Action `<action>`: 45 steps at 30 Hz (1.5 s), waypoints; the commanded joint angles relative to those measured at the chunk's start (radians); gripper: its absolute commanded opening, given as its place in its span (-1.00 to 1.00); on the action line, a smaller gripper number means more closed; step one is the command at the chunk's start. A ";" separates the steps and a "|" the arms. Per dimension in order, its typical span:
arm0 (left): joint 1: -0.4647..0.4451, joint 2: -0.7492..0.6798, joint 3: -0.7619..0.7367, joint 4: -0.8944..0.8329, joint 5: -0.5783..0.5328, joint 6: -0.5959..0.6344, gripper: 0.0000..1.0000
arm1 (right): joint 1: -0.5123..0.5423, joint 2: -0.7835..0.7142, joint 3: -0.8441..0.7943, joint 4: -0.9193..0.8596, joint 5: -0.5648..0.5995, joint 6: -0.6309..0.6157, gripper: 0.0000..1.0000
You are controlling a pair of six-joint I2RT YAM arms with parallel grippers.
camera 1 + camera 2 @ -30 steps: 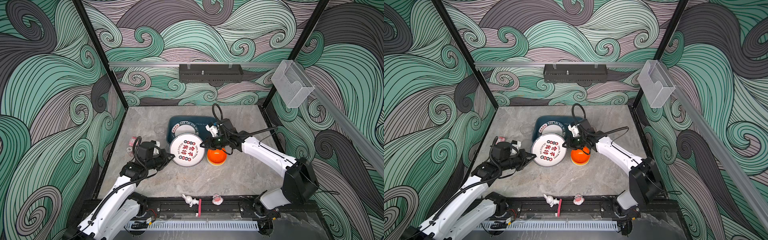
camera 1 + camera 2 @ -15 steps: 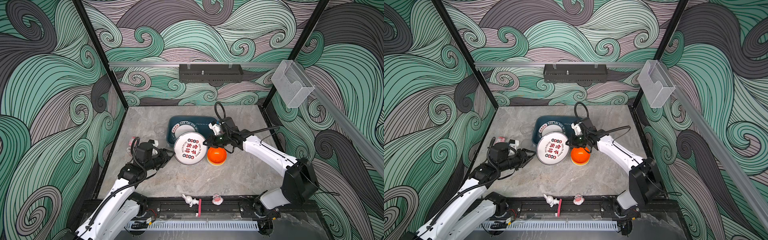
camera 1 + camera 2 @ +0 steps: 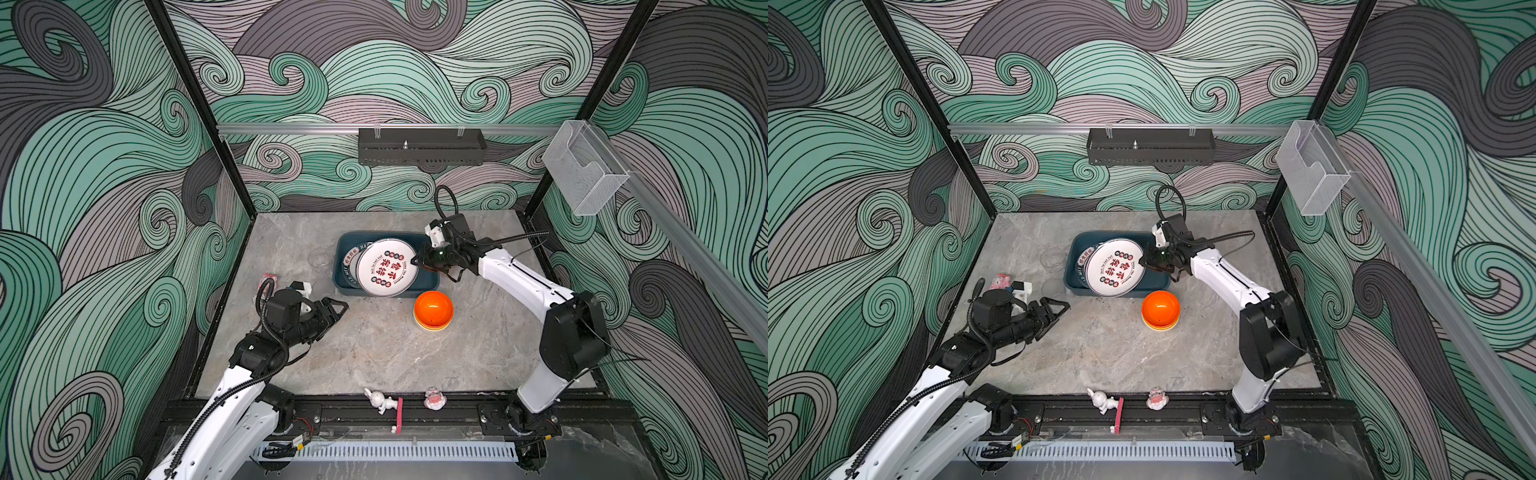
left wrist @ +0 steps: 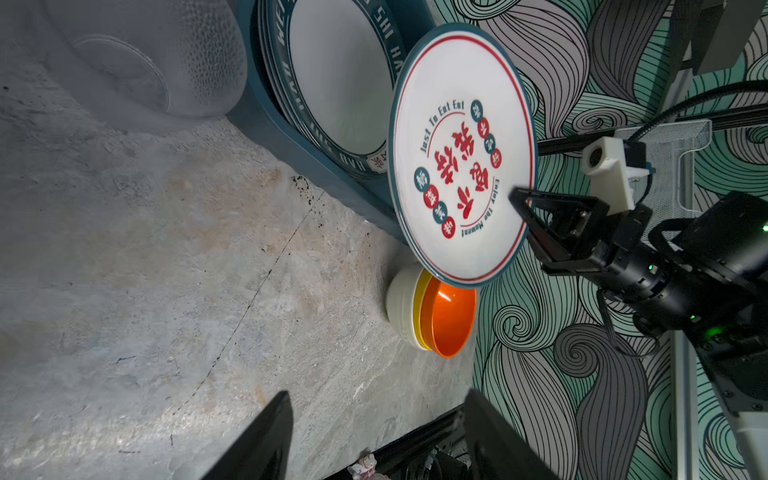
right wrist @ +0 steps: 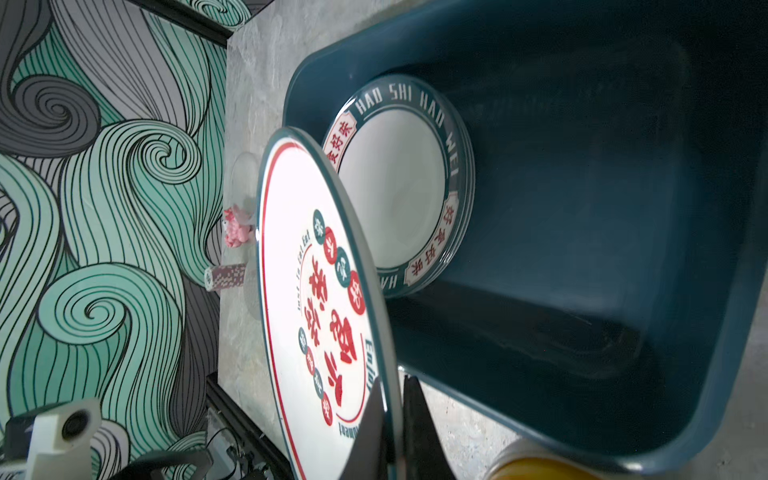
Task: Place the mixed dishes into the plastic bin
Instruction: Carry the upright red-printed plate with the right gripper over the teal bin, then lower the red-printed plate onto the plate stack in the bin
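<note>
On the back rail, black metal tray [image 3: 422,146]; on the right rail, white metal mesh basket. At the front edge of the grey marble surface [image 3: 374,353], white rabbit figurine [image 3: 377,400] and pink-and-white figurine [image 3: 434,399], red strip [image 3: 400,411] between. By the left wall, pink figurine [image 3: 1000,281].

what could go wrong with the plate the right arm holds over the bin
The right gripper pinches the red-lettered plate only at its rim, tilted, so it may slip. Released from there, it could strike the green-rimmed plate in the plastic bin or catch the bin's near wall.
</note>
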 commanded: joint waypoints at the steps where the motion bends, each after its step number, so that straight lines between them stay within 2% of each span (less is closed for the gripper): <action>1: -0.003 -0.010 -0.007 -0.038 -0.023 0.029 0.36 | -0.007 0.051 0.077 0.020 0.019 0.031 -1.00; 10: -0.003 -0.001 -0.016 -0.046 -0.027 0.036 0.37 | -0.006 0.217 0.215 0.026 0.025 0.073 -1.00; 19: -0.003 0.019 -0.037 -0.026 -0.023 0.028 0.37 | 0.004 0.310 0.286 0.016 0.039 0.075 -1.00; 45: -0.002 0.008 -0.051 -0.026 -0.023 0.024 0.37 | 0.032 0.408 0.393 -0.020 0.054 0.070 -1.00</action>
